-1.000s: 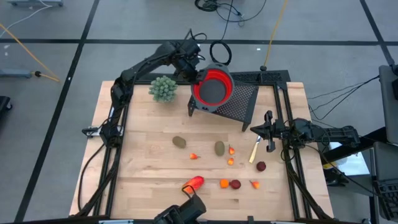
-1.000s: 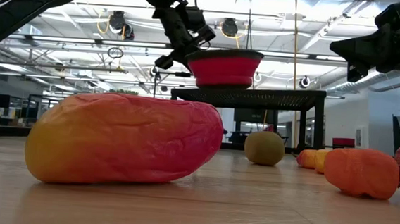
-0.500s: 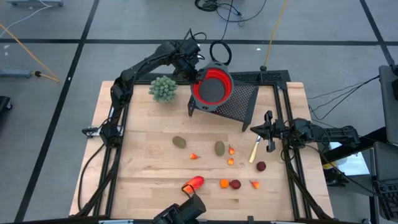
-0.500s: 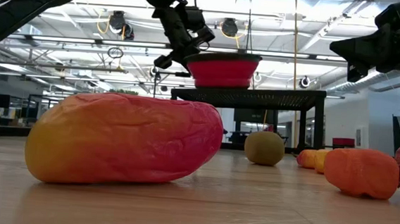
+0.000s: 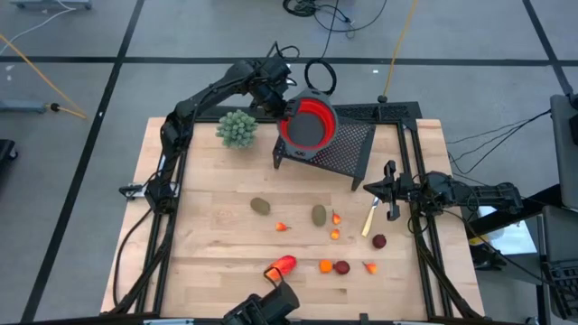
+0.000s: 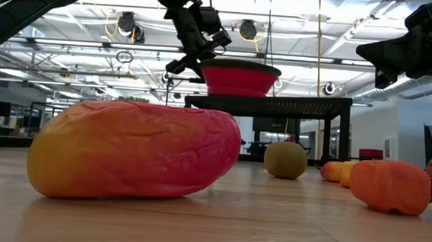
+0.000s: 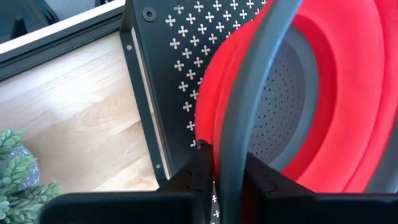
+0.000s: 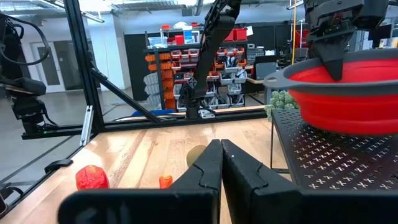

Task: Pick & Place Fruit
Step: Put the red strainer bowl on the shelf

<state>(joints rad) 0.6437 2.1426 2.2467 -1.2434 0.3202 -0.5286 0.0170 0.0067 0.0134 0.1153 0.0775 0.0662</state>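
In the high view the left end effector (image 5: 287, 106) grips the rim of a red bowl (image 5: 307, 125) over a black perforated rack (image 5: 348, 146) at upper centre; the fruit (image 5: 318, 215) lies scattered on the bench (image 5: 208, 235) below. The right end effector (image 5: 390, 206) waits at right, fingers closed on nothing. The low view alone shows the bowl barely above the rack. The left wrist view shows the thin rim pinch, which might slip and tip the bowl.

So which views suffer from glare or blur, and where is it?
Low view: bright ceiling lights wash out the top, and the red-orange fruit right at the lens looks huge and soft. Left wrist view: the red bowl fills the frame, its near rim blurred. High view: even light, short shadows under the black rack.
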